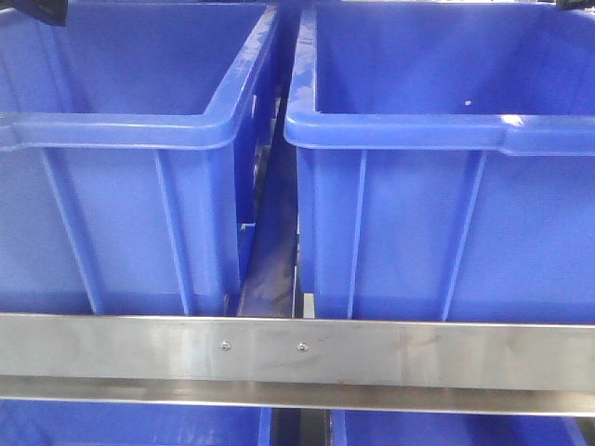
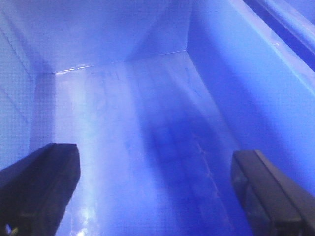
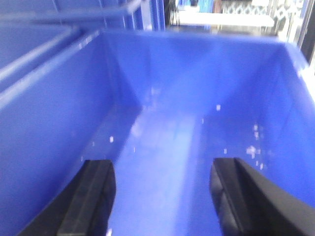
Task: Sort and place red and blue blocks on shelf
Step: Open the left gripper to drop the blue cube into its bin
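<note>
Shelf tier, front view: two blue bins, left bin (image 1: 121, 186) and right bin (image 1: 446, 186), are set side by side, open-topped, and parted by a narrow gap (image 1: 274, 242) blocked at the front by the steel rail (image 1: 297, 353). Bare floor is seen between the spread fingers of the left gripper (image 2: 155, 191) and the right gripper (image 3: 162, 196). Passage is bounded by bin walls.

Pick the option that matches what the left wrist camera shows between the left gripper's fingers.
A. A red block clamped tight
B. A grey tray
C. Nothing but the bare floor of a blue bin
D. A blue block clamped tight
C. The left gripper is open, its two dark fingers far apart, and only the bare floor of the blue bin shows between them.
</note>
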{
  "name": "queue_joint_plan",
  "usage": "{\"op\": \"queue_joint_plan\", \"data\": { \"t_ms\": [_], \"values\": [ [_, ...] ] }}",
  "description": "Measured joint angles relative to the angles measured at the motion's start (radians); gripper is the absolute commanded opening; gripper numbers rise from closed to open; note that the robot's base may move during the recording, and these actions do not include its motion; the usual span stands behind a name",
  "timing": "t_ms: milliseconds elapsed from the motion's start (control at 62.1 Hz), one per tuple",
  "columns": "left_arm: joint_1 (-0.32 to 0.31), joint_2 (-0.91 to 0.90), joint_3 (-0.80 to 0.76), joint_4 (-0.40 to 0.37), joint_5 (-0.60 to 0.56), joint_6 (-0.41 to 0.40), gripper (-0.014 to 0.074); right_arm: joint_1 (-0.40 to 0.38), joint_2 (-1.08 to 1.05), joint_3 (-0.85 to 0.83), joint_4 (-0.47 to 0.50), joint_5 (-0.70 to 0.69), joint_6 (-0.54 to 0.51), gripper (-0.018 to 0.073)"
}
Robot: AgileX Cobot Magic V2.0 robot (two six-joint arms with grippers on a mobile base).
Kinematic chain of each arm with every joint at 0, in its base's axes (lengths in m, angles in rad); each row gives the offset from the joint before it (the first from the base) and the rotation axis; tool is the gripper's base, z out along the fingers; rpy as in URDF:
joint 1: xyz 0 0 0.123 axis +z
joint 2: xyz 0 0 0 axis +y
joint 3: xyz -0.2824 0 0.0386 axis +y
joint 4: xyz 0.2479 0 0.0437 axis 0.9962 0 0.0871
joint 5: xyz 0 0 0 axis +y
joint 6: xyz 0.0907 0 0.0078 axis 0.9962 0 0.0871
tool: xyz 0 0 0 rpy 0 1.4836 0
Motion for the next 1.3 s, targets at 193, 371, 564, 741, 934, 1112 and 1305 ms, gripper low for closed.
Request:
{"op": "queue_joint_plan", "data": {
  "t_ms": [193, 371, 564, 741, 934, 1112, 1305],
  "values": [
    [0.014, -0.037, 0.0, 0.0, 0.0, 0.0, 0.0394, -0.004, -0.053, 0.0, 0.0, 0.002, 0.0, 0.0176],
    [0.071, -0.12, 0.0, 0.0, 0.013, 0.0, 0.012, -0.071, -0.134, 0.0, 0.001, 0.025, 0.0, 0.006],
    [0.133, -0.188, 0.0, 0.0, 0.091, 0.0, 0.0135, -0.173, -0.23, 0.0, 0.063, 0.151, 0.0, 0.0057],
    [0.161, -0.274, 0.041, -0.02, 0.079, 0.0, 0.0134, -0.256, -0.353, 0.0, 0.081, 0.272, 0.0, 0.0057],
    [0.169, -0.383, 0.184, -0.105, -0.012, 0.0, 0.0134, -0.281, -0.478, 0.035, 0.083, 0.34, 0.0, 0.0057],
    [0.171, -0.49, 0.322, -0.165, -0.067, 0.0, 0.0134, -0.281, -0.574, 0.133, 0.083, 0.344, 0.0, 0.0057],
    [0.171, -0.618, 0.411, -0.175, -0.089, 0.0, 0.013, -0.281, -0.689, 0.175, 0.065, 0.411, 0.0, 0.0057]
  ]
}}
